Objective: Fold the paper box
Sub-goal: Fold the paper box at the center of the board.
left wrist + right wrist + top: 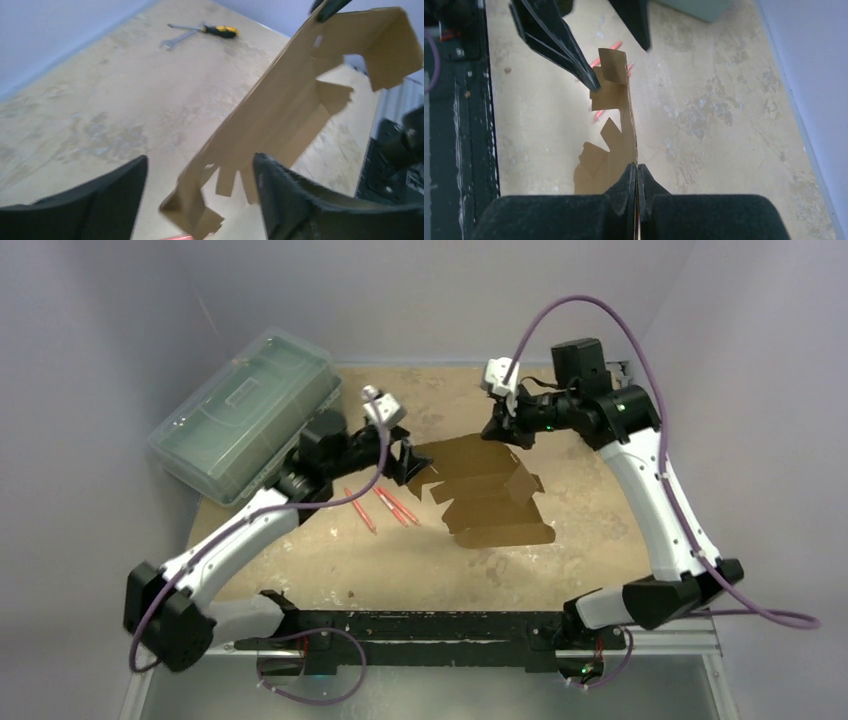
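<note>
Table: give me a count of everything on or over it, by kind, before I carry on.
paper box: 1
green plastic case: 1
screwdriver: 1
wrench: 1
red sticks: 3, as best the top view shows
Total: 7

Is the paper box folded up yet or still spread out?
Spread out: the paper box is an open sheet with loose flaps, partly creased, its edge pinched in the right gripper.

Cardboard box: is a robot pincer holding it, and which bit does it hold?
Yes. The right pincer is shut on the paper box, pinching its far edge. The left pincer is open around the other end, not gripping.
</note>
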`<state>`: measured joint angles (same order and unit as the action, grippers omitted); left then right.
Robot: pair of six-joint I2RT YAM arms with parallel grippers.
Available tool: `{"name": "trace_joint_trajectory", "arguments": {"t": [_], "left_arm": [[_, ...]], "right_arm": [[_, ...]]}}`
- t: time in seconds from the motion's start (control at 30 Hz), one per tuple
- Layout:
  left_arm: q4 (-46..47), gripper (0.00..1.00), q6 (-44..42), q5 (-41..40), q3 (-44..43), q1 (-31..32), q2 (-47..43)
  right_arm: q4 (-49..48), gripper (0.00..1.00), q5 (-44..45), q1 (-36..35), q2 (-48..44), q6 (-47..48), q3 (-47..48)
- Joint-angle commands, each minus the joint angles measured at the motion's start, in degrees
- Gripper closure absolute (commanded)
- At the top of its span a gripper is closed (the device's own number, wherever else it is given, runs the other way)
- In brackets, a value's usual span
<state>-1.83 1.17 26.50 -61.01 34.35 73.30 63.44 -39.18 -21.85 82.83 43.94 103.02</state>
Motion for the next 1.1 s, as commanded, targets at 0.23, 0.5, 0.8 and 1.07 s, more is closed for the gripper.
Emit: {"name": "trace_joint_trajectory", "arguments": {"t": [0.23,0.5,0.8,1.07], "left_arm": [[41.83,0.01,30.69,-16.23,36.6,-5.87,-26.22],[87.66,0.03,46.43,-10.99,51.01,-5.87,-6.52],[103.56,0.05,40.52,-6.54,43.06,-3.44,16.74],[100.46,0.07,32.39,-5.56,36.43,-2.54,22.36]], "right_arm": [[-32.13,1.0,-22.94,21.5,-14.83,-34.25,-18.69],[-48.67,1.0,-28.59,28.53,-17.82,-51.98,-27.64],[-53.63,1.0,-31.13,29.58,-17.87,-58.04,-28.49],[-55.31,1.0,-32.35,29.76,-17.96,-59.69,-28.82]]}}
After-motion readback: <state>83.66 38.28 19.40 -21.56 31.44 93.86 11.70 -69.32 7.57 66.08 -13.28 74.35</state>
